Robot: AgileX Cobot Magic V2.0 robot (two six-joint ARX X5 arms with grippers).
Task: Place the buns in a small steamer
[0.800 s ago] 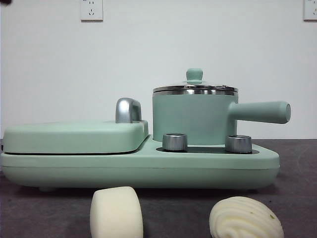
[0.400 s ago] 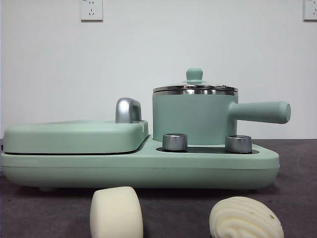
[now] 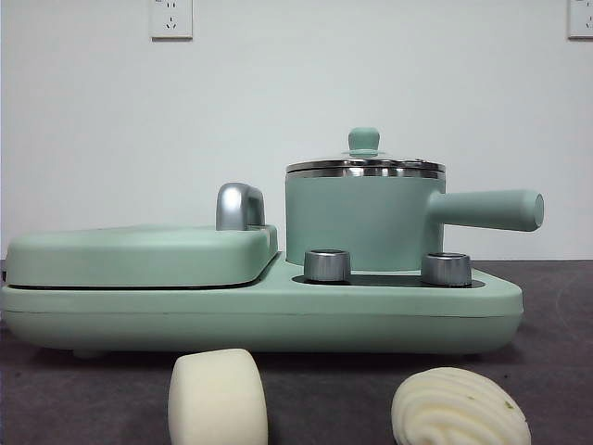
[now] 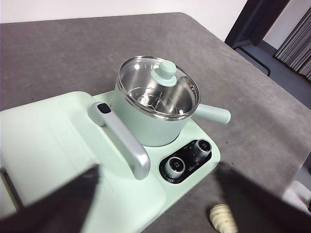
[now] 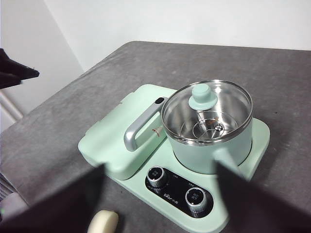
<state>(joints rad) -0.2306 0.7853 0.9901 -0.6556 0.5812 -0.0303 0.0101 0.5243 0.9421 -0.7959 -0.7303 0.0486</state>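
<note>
The small steamer (image 3: 361, 218) is a mint-green pot with a side handle and stands on the right of the appliance, its glass lid (image 3: 363, 139) on. The smooth plain bun (image 3: 218, 397) and the swirled bun (image 3: 459, 408) lie on the table in front of it. My left gripper (image 4: 158, 169) hangs open and empty high above the appliance. Its view shows the steamer (image 4: 158, 99) and the swirled bun (image 4: 222, 218). My right gripper (image 5: 159, 167) is also open, empty and high. Its view shows the steamer (image 5: 209, 126) and the plain bun (image 5: 103, 222). Neither gripper shows in the front view.
The flat hinged grill section (image 3: 139, 255) with a chrome handle (image 3: 239, 206) fills the appliance's left half. Two steel knobs (image 3: 326, 265) sit in front of the pot. The grey table's edges show in both wrist views.
</note>
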